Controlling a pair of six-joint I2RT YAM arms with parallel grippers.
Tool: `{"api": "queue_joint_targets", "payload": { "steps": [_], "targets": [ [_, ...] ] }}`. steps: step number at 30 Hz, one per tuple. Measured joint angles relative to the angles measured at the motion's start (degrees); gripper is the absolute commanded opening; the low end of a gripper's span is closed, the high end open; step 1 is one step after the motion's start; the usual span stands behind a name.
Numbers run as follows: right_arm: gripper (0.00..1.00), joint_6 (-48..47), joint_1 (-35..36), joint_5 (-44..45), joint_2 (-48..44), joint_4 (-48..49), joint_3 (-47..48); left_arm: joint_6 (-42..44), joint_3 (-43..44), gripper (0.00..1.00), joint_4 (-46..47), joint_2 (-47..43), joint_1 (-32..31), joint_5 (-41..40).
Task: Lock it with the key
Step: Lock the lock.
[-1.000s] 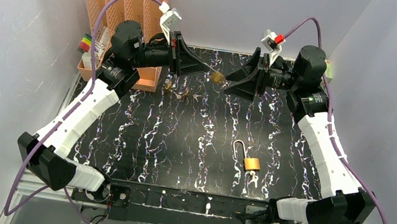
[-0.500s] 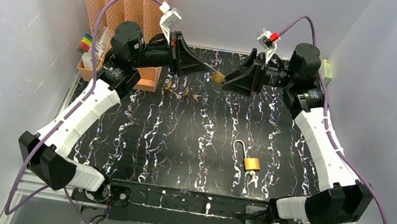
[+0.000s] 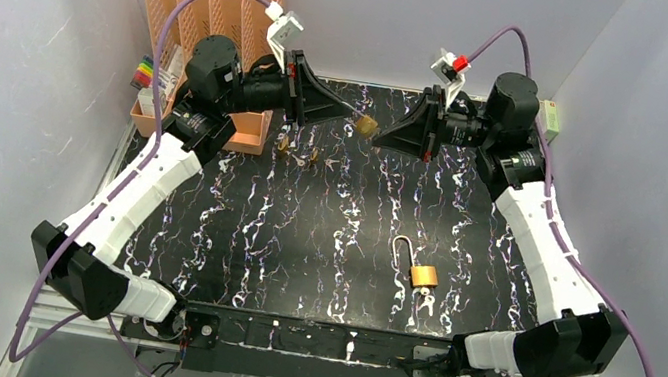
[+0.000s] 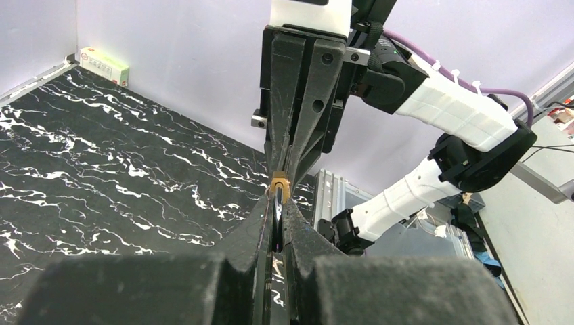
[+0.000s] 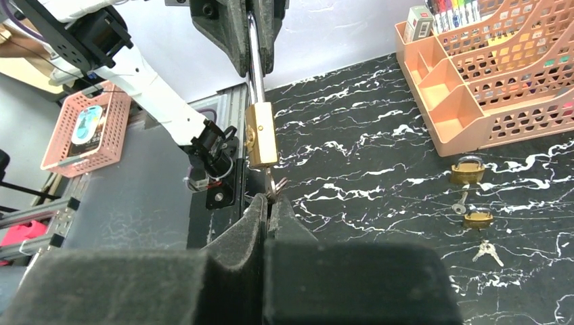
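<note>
A small brass padlock (image 3: 367, 126) hangs in the air over the back of the table. My left gripper (image 3: 354, 116) is shut on its steel shackle (image 5: 252, 61). In the left wrist view the shackle runs between my left gripper (image 4: 279, 208), and the brass body (image 4: 279, 184) sticks out past the tips. The key (image 5: 271, 185) pokes out of the lock's underside with a ring on it. My right gripper (image 5: 269, 200) is shut on that key. In the top view the right gripper (image 3: 380, 138) meets the lock from the right.
A second padlock (image 3: 422, 272) lies open-shackled at the front right with keys (image 3: 425, 305) beside it. Two more padlocks (image 5: 467, 169) (image 5: 478, 218) and loose keys (image 5: 487, 251) lie near the orange organizer (image 3: 210, 17). A small green box (image 4: 103, 66) sits at the back right edge.
My right gripper has moved slightly left beside the padlock and shut on the key. The left gripper has kept still with the padlock.
</note>
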Motion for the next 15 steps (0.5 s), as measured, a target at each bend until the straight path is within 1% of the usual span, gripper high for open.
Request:
{"api": "queue_joint_targets", "payload": {
  "steps": [7,15],
  "targets": [
    [0.0,-1.2,-1.11,0.95,-2.93,-1.24,-2.44,0.68,0.13,0.0,-1.51,0.0,0.42,0.19],
    [0.0,-1.5,-7.55,1.1,-8.2,-2.46,-6.9,1.31,0.25,0.0,-3.34,-0.45,3.61,0.71]
  ]
}}
